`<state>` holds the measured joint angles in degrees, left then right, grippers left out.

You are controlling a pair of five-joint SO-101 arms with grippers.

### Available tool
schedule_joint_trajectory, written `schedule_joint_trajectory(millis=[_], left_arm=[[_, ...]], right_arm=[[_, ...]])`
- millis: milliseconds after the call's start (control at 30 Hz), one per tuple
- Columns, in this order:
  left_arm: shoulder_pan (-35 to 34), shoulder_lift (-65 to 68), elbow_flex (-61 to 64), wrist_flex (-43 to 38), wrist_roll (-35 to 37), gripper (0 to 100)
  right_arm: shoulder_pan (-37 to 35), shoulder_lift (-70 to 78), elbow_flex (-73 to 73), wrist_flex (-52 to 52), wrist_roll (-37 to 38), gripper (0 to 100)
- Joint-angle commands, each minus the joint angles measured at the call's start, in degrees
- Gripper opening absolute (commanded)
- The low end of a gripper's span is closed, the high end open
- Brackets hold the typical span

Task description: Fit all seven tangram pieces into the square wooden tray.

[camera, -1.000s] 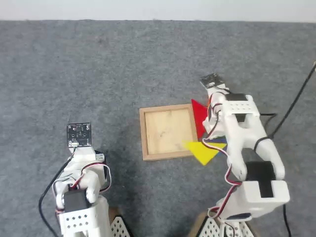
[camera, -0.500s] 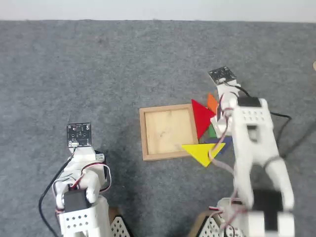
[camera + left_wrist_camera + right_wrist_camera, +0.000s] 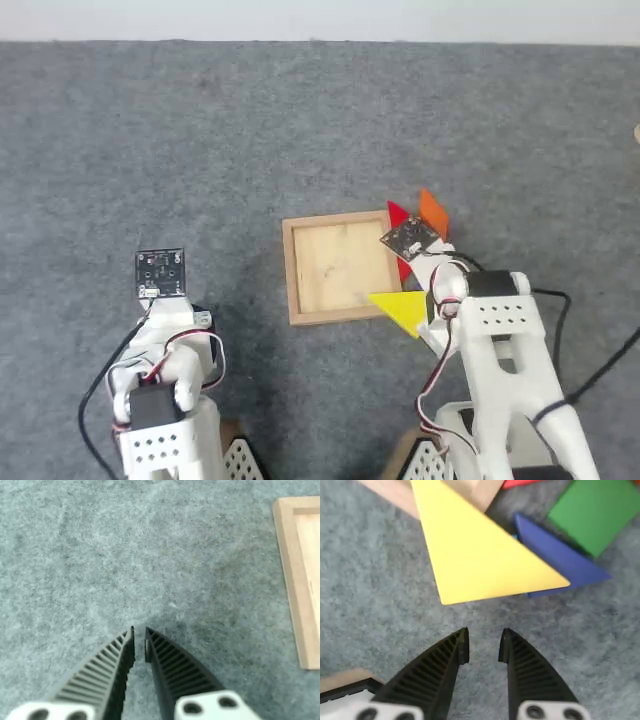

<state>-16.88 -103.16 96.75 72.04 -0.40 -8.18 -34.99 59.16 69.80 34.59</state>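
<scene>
The square wooden tray (image 3: 290, 270) lies mid-table with nothing inside. A yellow triangle (image 3: 402, 306) overlaps its near right corner. A red triangle (image 3: 397, 214) and an orange piece (image 3: 433, 211) lie by the tray's right side, partly under the right arm (image 3: 495, 325). My right gripper (image 3: 484, 644) hovers slightly open just short of the yellow triangle (image 3: 475, 550), with nothing between its fingers. Beyond the yellow triangle lie a blue piece (image 3: 555, 555) and a green square (image 3: 597, 510). My left gripper (image 3: 139, 640) is shut and empty above bare carpet, left of the tray rim (image 3: 287, 570).
Grey carpet covers the table. The left arm (image 3: 165, 380) stands at the near left, well away from the tray. The tray's corner (image 3: 480, 492) sits under the yellow triangle.
The right arm has drawn back toward the near edge and swung left, so its wrist now covers the green and blue pieces and part of the red triangle. The left arm has not moved.
</scene>
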Motion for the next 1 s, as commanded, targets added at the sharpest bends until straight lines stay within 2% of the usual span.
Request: schedule_joint_trajectory(millis=[0,300,467,800,967], left_arm=[[0.4,-1.1,-0.3,0.2,-0.3,4],[0.4,-1.1,-0.3,0.2,-0.3,4],[0.4,-1.1,-0.3,0.2,-0.3,4],[0.4,-1.1,-0.3,0.2,-0.3,4],[0.4,-1.1,-0.3,0.2,-0.3,4]], right_arm=[[-0.7,0.7,-0.3,-2.3,0.8,12.3],[-0.7,12.4,-2.5,-11.8,-1.3,12.3],[-1.4,15.1,-8.0,-12.4,-4.0,12.3],[-13.7,16.0,-10.0,-15.3,-9.5,12.3],[-15.7,16.0,-10.0,-18.6,-10.7,12.3]])
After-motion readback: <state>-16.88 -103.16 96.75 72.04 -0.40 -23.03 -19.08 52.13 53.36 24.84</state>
